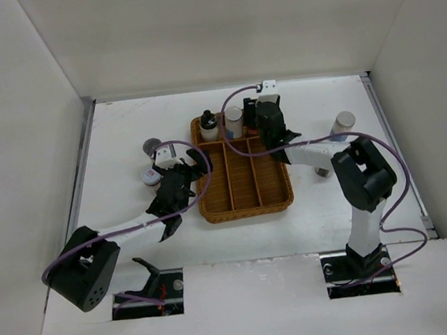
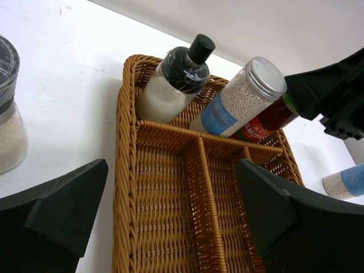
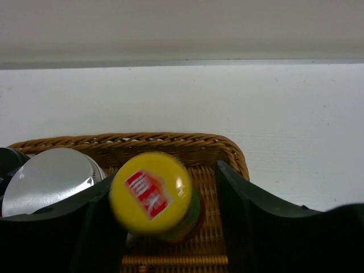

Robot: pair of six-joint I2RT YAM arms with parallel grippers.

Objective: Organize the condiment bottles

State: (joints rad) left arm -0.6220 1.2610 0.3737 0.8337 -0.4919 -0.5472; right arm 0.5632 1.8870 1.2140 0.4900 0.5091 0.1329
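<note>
Well, our right tool stands over the slim red bottle with one jaw to each side of its yellow cap. Wicker shows between the bottle and the jaw at the right of the wrist view, so we read the grip as released. The cap carries a red mark with white characters, too blurred for us to read. Seen from the left wrist, the bottle's red label has pale lettering too small to make out.

That bottle stands at the right end of the far cross compartment of the wicker tray. Just beside it is the silver-lidded bottle of white grains, whose blue label shows no legible writing. At the left end is the black-capped bottle, which shows no label.

Our right arm rises from its base, folds at the elbow to the right of the tray, and reaches leftward and away to the tray's far right corner.

Our left tool hangs wide open at the tray's left edge, holding nothing. Its arm swings out to the left, then runs rightward and away.

On the surface left of the tray stand the grey-lidded jar and the white-capped bottle. The blue-labelled bottle stands well to the tray's right.
</note>
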